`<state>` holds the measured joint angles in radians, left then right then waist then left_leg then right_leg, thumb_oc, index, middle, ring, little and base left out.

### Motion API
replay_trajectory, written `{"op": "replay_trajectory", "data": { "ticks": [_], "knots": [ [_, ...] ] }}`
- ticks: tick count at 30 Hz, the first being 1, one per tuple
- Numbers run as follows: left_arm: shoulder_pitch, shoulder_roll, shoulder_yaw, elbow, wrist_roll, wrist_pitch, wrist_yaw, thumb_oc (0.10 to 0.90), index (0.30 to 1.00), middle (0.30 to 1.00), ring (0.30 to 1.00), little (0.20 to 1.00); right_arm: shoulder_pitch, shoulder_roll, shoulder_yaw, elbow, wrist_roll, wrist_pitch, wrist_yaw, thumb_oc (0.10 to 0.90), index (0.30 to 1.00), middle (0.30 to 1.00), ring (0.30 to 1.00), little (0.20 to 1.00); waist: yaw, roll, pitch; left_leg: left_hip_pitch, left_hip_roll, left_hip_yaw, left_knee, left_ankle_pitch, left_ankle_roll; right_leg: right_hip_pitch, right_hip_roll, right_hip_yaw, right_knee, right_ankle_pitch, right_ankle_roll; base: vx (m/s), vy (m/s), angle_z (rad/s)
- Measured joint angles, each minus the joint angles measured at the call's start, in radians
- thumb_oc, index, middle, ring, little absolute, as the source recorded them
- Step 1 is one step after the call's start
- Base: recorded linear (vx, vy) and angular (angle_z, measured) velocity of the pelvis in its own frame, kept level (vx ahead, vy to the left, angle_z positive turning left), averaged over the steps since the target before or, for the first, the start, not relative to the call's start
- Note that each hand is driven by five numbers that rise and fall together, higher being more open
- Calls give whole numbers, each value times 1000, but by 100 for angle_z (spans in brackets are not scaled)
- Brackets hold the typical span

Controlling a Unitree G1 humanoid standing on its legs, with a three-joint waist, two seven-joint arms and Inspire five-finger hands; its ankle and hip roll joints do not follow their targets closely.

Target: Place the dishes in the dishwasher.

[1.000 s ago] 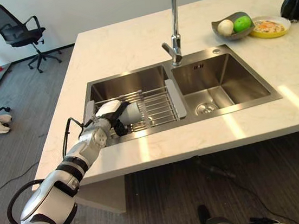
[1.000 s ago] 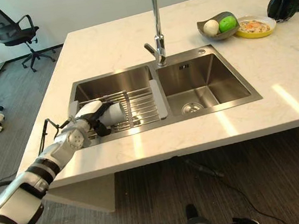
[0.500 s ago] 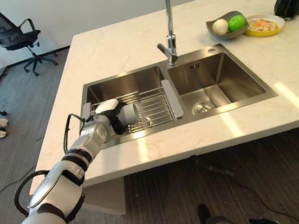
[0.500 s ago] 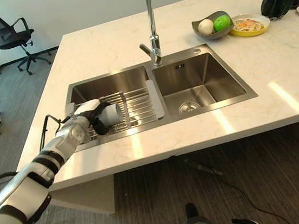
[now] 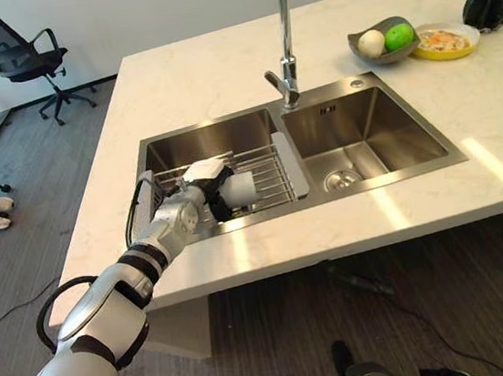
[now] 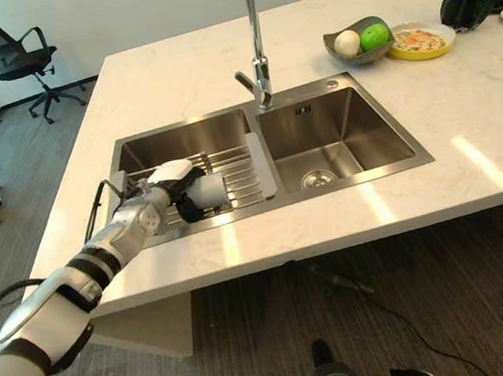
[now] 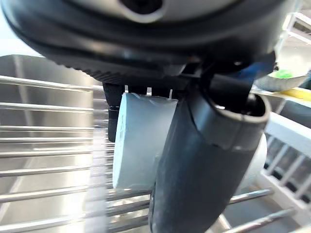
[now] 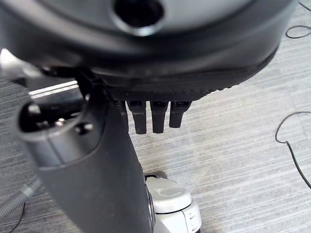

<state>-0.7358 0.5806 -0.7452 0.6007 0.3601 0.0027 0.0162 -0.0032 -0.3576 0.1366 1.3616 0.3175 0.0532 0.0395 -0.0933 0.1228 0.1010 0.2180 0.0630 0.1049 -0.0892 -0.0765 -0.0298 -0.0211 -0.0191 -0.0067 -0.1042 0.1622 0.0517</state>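
A pale grey cup (image 5: 240,187) lies on its side over the wire rack (image 5: 268,169) that spans the left sink basin (image 5: 200,144). My left hand (image 5: 204,192) is closing on the cup, fingers and white-covered thumb curled round its base end. In the left wrist view the cup (image 7: 141,141) sits behind the thumb (image 7: 194,165), just above the rack's bars (image 7: 43,167). My right hand (image 8: 97,170) hangs over the grey floor, fingers (image 8: 153,116) straight and holding nothing.
A tall faucet (image 5: 284,37) stands between the two basins, with the right basin (image 5: 364,128) beside it. A grey bowl of fruit (image 5: 385,40) and a yellow plate (image 5: 443,41) sit far right on the white counter. An office chair (image 5: 20,56) stands far left.
My left hand has moved the cup to the right along the rack, towards the divider between the basins.
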Motion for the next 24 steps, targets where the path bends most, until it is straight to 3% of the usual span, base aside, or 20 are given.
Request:
{"op": "replay_trajectory", "data": {
  "ticks": [5,9,15,16,17,19,20,21,22,23,24],
  "knots": [
    [93,36,85,-198,-3,-45,56,400,300,300,300,300,19,2,-4,-4,0,-7,-2,800,900,900,900,900,13,-7,5,1,7,-13,0,1,-1,9,3,-16,0,-4,-6,-8,-76,8],
    [313,55,365,-466,-38,-72,134,400,300,300,300,300,43,28,-17,-22,0,-18,-10,800,900,900,900,900,35,-21,15,3,28,-75,4,10,-16,40,10,-75,-2,-22,-18,12,-179,40],
    [449,86,649,-560,-171,-82,215,400,300,300,300,300,50,45,3,-66,-1,-36,-16,800,900,900,900,900,108,-21,17,-6,42,-121,28,14,-23,64,17,-114,-2,-36,-35,-2,-127,26],
    [520,74,747,-609,-256,-94,222,400,300,300,300,300,43,48,11,-89,-2,-36,-17,800,900,900,900,900,117,-21,17,-20,49,-141,35,11,-26,63,21,-130,-1,-36,-36,-29,-93,22],
    [520,74,747,-609,-256,-94,222,400,300,300,300,300,43,48,11,-89,-2,-36,-17,800,900,900,900,900,117,-21,17,-20,49,-141,35,11,-26,63,21,-130,-1,-36,-36,-47,-91,32],
    [607,66,814,-644,-336,-110,238,400,300,300,300,300,63,47,14,-90,-2,-36,-18,800,900,900,900,900,169,-26,21,-38,50,-163,72,11,-28,73,23,-141,-2,-38,-39,-105,-154,21],
    [607,66,814,-644,-336,-110,238,400,300,300,300,300,63,47,14,-90,-2,-36,-18,800,900,900,900,900,169,-26,21,-38,50,-163,72,11,-28,73,23,-141,-2,-38,-39,-169,-160,31],
    [638,34,833,-646,-372,-115,239,400,300,300,300,300,68,47,15,-92,-3,-35,-18,800,900,900,900,900,196,-30,24,-73,45,-198,107,16,-35,81,23,-167,4,-39,-39,-170,-59,102],
    [655,-65,867,-674,-434,-147,237,400,300,300,300,300,89,49,9,-109,-5,-40,-19,800,900,900,900,900,200,-37,31,-150,21,-308,137,43,-80,72,15,-222,5,-45,-35,-233,-69,191],
    [652,-138,873,-698,-466,-159,237,400,300,300,300,300,109,51,-1,-109,-4,-49,-17,800,900,900,900,900,201,-48,55,-177,4,-390,110,101,-138,72,-7,-281,4,-55,-51,-223,28,252],
    [671,-167,871,-697,-491,-166,237,400,300,300,300,300,115,50,0,-94,-9,-47,-14,800,900,900,900,900,209,-52,71,-180,4,-424,45,183,-150,73,-30,-345,3,-62,-70,-230,53,209]
  ]
}}
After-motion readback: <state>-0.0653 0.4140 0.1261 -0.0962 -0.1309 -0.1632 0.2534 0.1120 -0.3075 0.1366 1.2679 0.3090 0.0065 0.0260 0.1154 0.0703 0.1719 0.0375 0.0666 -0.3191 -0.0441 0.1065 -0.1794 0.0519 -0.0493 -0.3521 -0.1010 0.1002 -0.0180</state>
